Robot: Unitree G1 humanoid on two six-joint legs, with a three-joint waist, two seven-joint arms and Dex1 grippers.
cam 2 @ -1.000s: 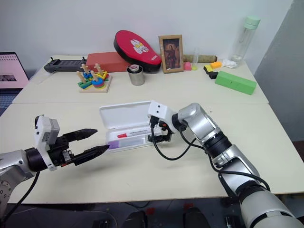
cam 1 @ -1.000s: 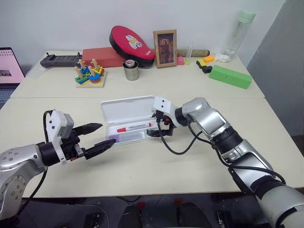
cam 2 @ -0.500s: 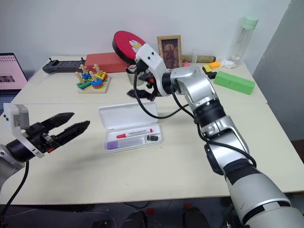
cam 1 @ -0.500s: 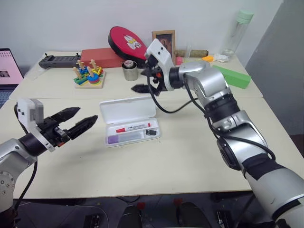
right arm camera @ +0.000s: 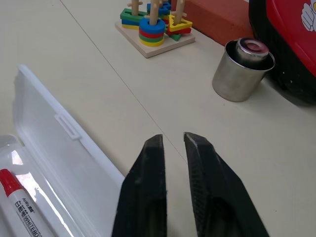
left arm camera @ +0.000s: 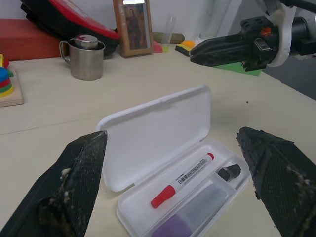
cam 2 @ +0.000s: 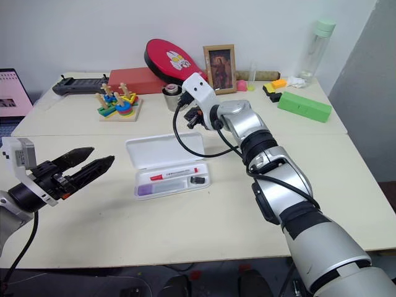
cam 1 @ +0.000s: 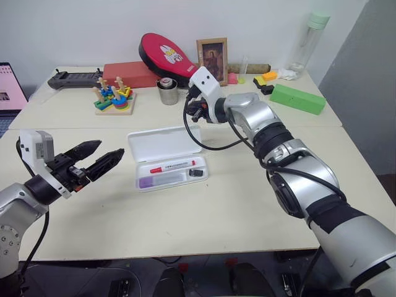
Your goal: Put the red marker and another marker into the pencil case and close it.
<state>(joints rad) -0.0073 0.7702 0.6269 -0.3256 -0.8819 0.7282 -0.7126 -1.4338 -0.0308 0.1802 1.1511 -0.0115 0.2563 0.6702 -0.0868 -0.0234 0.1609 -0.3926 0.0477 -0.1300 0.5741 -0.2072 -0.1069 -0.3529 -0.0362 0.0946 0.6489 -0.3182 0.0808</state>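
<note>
The pencil case (cam 1: pixel 164 143) lies open at mid-table, its lid (left arm camera: pixel 158 123) tipped back. In its tray lie the red marker (cam 1: pixel 172 166), the purple-capped marker (cam 1: pixel 148 182) and a tiny black object (cam 1: pixel 196 172). My left gripper (cam 1: pixel 110 148) hovers left of the case, open and empty, pointing at it. My right gripper (cam 1: pixel 190 113) hangs in the air behind the lid, near the metal cup. Its fingers (right arm camera: pixel 148 168) are shut with nothing between them. The left wrist view has the red marker (left arm camera: pixel 182 180) between my own open fingers.
Behind the case stand a metal cup (cam 1: pixel 167 91), a wooden stacking toy (cam 1: pixel 112 98), a red block (cam 1: pixel 133 73), a red pad (cam 1: pixel 162 54) and a picture frame (cam 1: pixel 212 57). A green block (cam 1: pixel 299 99) and a bottle (cam 1: pixel 308 40) sit far right. A black cable loops over the lid's right end.
My right gripper lifted away from the case's right end to the air behind the lid and shut. My left gripper drew back to the left and stayed open.
</note>
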